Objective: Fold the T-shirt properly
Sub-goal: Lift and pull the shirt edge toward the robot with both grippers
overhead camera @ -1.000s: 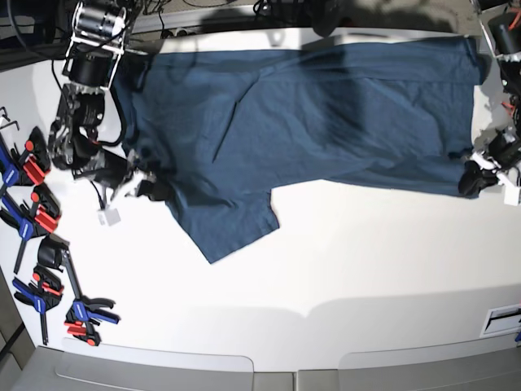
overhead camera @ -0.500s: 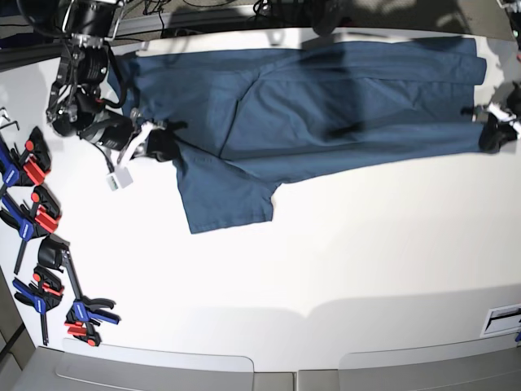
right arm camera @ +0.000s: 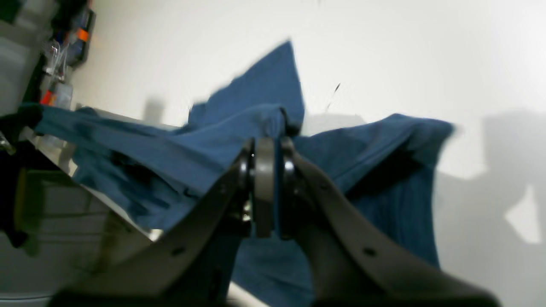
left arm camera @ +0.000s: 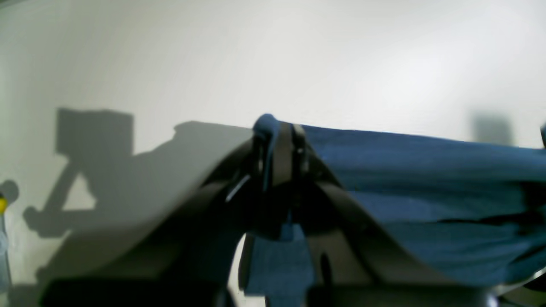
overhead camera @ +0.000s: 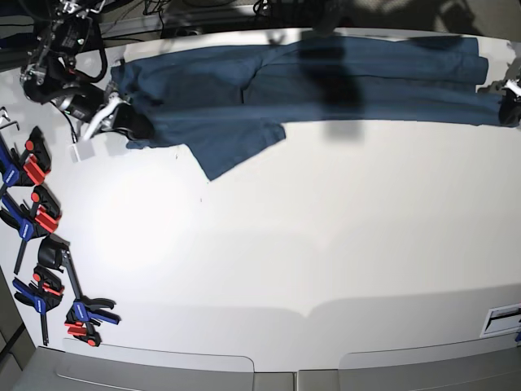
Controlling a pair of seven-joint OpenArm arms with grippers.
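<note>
**Shirt stretched between both arms at the far edge**

We hold the T-shirt point(overhead camera: 326, 77) along the far side of the table point(overhead camera: 326, 244), its long axis running side to side. Our right gripper point(overhead camera: 122, 120) pinches one end of the cloth, our left gripper point(overhead camera: 511, 96) pinches the other. A loose sleeve flap hangs toward us, nearer the right gripper, so any fold goes toward the near edge

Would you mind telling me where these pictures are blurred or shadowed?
Left wrist view: the left gripper and T-shirt are soft, with a dark shadow on the table. Right wrist view: the right gripper is fairly sharp, the cloth's edges smeared. Base view: a dark shadow crosses the shirt; table corners bend.
</note>
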